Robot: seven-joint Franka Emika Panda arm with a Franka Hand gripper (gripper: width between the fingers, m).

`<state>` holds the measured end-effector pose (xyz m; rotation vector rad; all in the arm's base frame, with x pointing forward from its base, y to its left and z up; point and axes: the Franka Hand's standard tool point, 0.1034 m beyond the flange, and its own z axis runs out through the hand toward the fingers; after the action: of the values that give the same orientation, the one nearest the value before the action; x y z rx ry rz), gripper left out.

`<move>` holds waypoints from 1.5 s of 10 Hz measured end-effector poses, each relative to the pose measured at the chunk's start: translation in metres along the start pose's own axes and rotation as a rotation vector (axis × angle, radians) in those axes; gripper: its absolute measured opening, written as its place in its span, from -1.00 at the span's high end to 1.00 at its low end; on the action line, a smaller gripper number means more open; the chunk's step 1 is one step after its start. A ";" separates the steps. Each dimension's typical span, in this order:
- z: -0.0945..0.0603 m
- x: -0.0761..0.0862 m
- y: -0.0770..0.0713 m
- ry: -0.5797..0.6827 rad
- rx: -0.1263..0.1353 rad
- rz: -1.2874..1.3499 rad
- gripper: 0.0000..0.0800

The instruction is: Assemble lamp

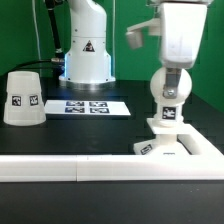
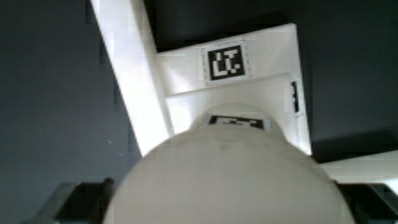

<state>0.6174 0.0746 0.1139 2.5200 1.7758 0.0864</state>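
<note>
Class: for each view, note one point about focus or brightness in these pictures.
Exterior view: evenly lit, the shade crisp and bright against the dark table; wrist view: the bulb looms close, soft and out of focus, the base tag behind sharper.

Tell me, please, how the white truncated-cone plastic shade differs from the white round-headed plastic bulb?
The white truncated-cone plastic shade stands alone on the table; the white round-headed plastic bulb stands on the flat square white base. The shade is wide and tapered, the bulb narrow and rounded. Both are white and tagged.
</note>
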 end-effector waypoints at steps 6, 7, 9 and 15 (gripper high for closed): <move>0.001 0.003 -0.003 0.048 -0.044 0.593 -0.44; 0.001 0.003 -0.003 0.050 -0.043 0.649 -0.44; 0.001 0.004 -0.003 0.054 -0.041 0.762 -0.44; 0.000 0.010 -0.012 0.098 -0.034 1.367 -0.45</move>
<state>0.6097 0.0884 0.1128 3.1400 -0.2184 0.2713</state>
